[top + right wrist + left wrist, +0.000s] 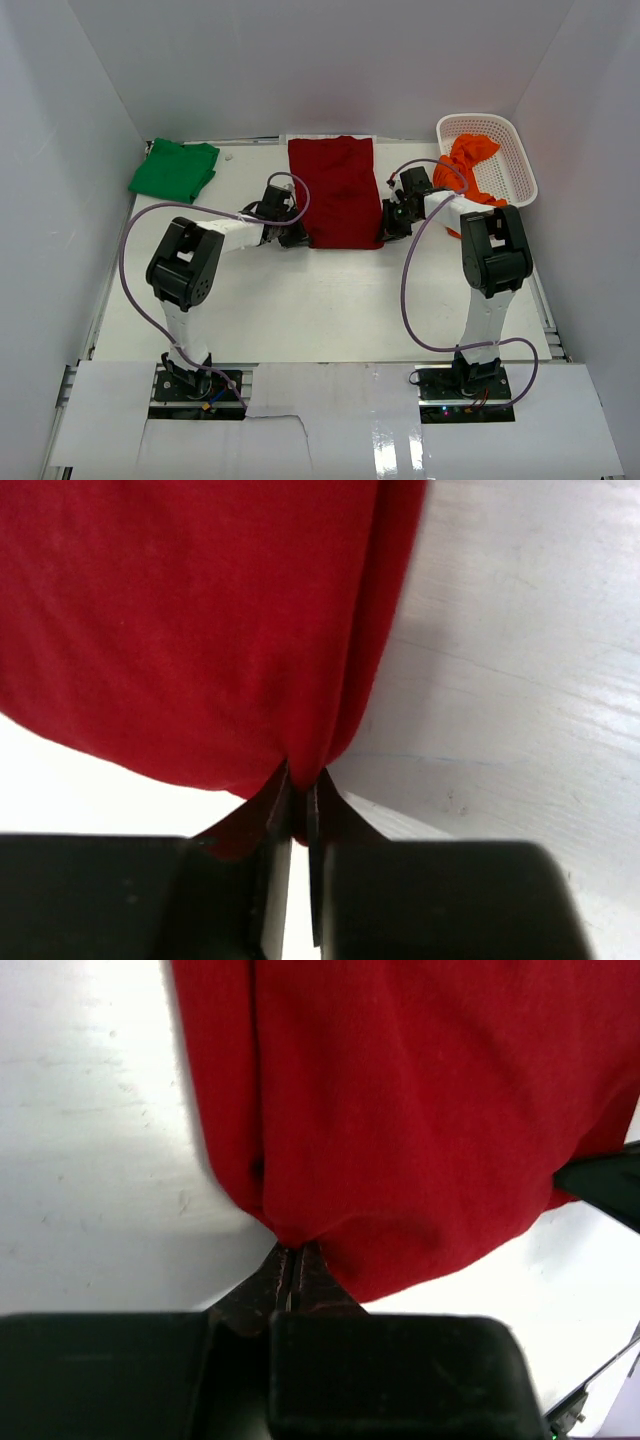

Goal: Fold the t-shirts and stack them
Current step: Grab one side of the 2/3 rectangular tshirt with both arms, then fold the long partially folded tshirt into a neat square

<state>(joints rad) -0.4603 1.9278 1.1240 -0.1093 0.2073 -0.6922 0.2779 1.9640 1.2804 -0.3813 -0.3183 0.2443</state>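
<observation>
While the orange t-shirt (468, 158) hangs half out of the white basket (522, 172) at far right, I see my left gripper (292, 1262) and right gripper (300, 790) clenched on the dark red t-shirt's (338, 190) near corners, mid-table; the green t-shirt (175, 170) lies folded far left.

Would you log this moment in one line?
left gripper shut on dark red cloth t-shirt | right gripper shut on it

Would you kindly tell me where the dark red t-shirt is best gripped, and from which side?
At its two near corners, one from each side, low along the table. The dark red t-shirt lies flat as a folded strip, so probably only its edges offer cloth to pinch; the left gripper and right gripper are shut there.
</observation>
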